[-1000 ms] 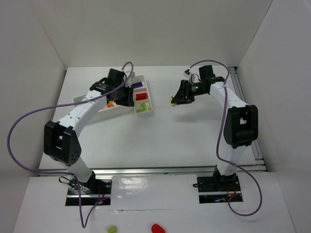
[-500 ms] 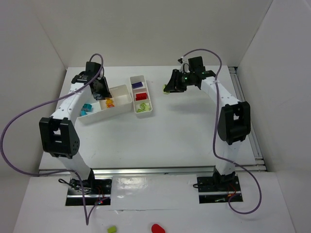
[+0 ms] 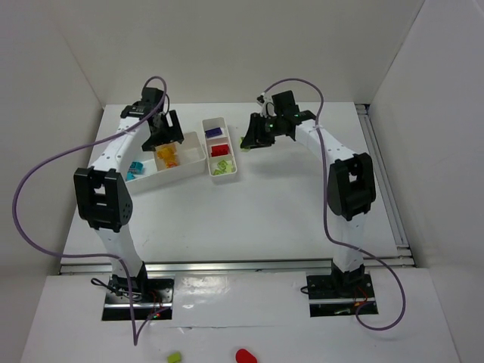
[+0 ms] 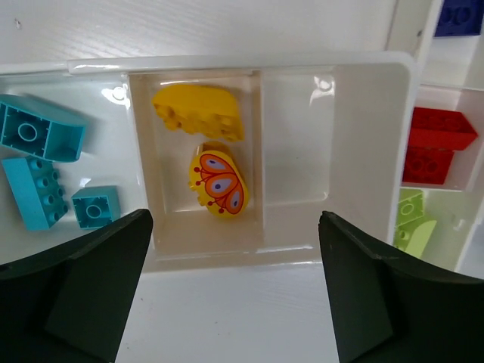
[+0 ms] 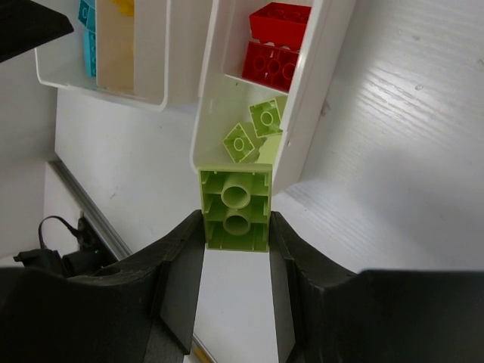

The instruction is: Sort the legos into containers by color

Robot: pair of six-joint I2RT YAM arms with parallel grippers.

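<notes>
- Right gripper (image 5: 236,234) clenched on a lime green two-stud plastic brick (image 5: 236,208), just off the right long side of the narrow white three-compartment tray (image 5: 321,68).
- That tray holds small lime green pieces (image 5: 253,128) in the end compartment and red bricks (image 5: 276,41) in the next (purple brick (image 3: 214,132) in the last).
- Left gripper (image 4: 234,302) released, jaws wide, above the wider white divided tray (image 4: 227,64).
- Two yellow bricks (image 4: 200,113) lie in its middle compartment and cyan bricks (image 4: 38,166) at left.

Bright even light, soft shadows, tray glare, fingers blurred
</notes>
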